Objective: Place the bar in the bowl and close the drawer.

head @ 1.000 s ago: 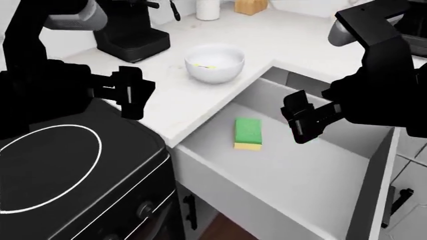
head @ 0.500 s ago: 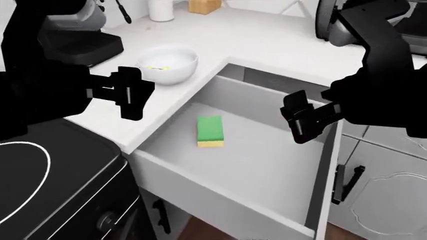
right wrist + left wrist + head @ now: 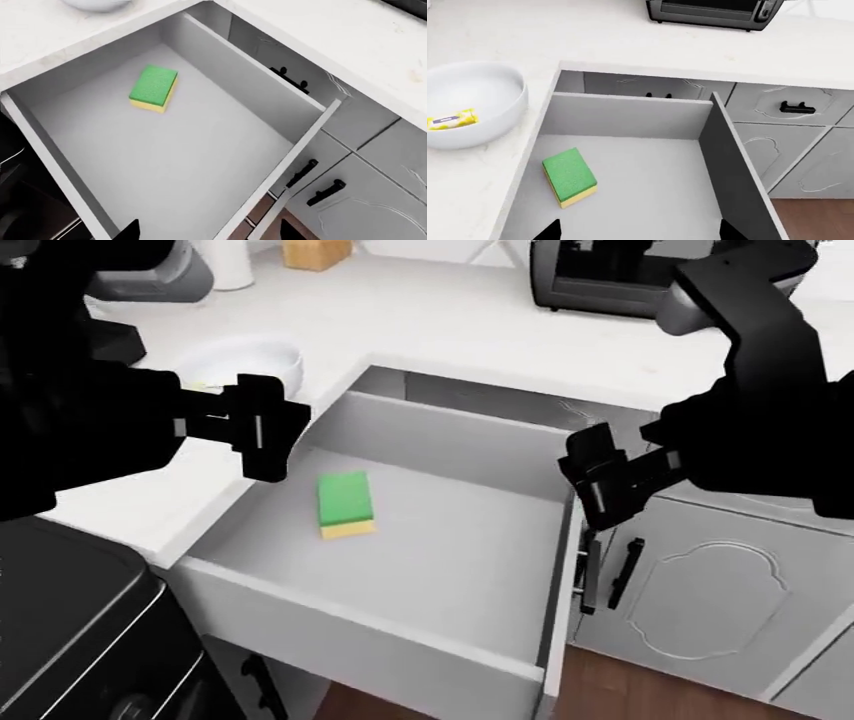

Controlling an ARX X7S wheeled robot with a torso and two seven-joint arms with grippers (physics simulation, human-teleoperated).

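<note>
The yellow bar (image 3: 452, 120) lies inside the white bowl (image 3: 467, 105) on the counter, left of the drawer. In the head view the bowl (image 3: 247, 358) is partly hidden behind my left arm. The pale-grey drawer (image 3: 360, 615) stands pulled wide out, its grey inside (image 3: 647, 190) bare apart from a sponge. My left gripper (image 3: 267, 428) hovers open over the counter edge by the drawer's left side; its wrist view shows the left gripper (image 3: 639, 235) holding nothing. My right gripper (image 3: 601, 485) is open above the drawer's right wall, and the right gripper (image 3: 210, 235) is also empty.
A green sponge (image 3: 344, 504) with a yellow underside lies in the drawer's back left. A toaster oven (image 3: 601, 280) stands on the back counter. The black stove (image 3: 67, 640) is at lower left. Cabinet doors with black handles (image 3: 625, 570) are right of the drawer.
The head view has swung to the right, so bowl, drawer and stove have slid left in it. Both arms keep the same pose, grippers open.
</note>
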